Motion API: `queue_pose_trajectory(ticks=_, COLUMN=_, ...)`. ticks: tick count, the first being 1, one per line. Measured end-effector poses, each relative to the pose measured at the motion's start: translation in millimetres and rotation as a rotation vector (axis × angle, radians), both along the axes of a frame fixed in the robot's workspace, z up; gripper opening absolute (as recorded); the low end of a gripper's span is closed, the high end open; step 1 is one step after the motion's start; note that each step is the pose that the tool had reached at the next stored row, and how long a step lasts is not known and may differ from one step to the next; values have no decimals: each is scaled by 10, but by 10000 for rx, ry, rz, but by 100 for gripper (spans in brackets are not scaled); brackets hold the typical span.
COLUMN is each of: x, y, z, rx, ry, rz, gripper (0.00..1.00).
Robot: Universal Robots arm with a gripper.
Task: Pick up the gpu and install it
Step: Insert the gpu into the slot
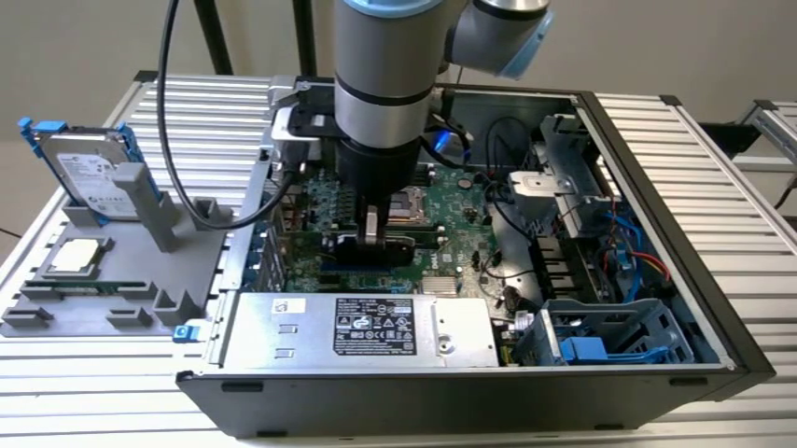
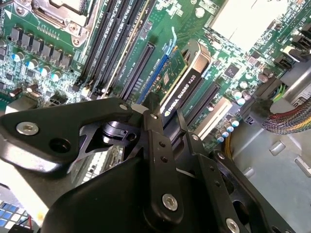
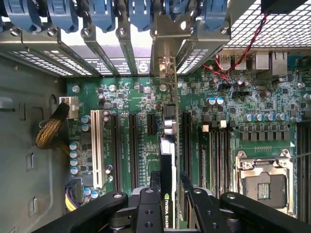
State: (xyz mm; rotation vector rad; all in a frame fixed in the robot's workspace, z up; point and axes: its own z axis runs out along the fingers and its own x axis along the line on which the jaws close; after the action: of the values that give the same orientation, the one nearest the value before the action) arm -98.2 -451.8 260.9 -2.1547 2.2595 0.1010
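Note:
The gpu stands on edge over the green motherboard inside the open computer case. My gripper is shut on the card's upper edge, one finger on each face. In the first wrist view the gpu shows edge-on, running from my gripper to its silver bracket at the case's rear slot openings. In the second wrist view the gpu's black shroud lies along a long expansion slot, just past my gripper. How deep the card sits in its slot is hidden.
A silver power supply fills the case's front. A blue-trimmed drive cage and cables crowd the exterior view's right. The empty processor socket lies beside the memory slots. Left of the case, a grey rack holds a hard drive.

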Motion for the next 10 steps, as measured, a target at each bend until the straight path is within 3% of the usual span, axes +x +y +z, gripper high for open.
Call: queue_pose_trajectory(ticks=10, x=0, y=2, z=-31, rx=0, ry=1, rz=6, gripper=0)
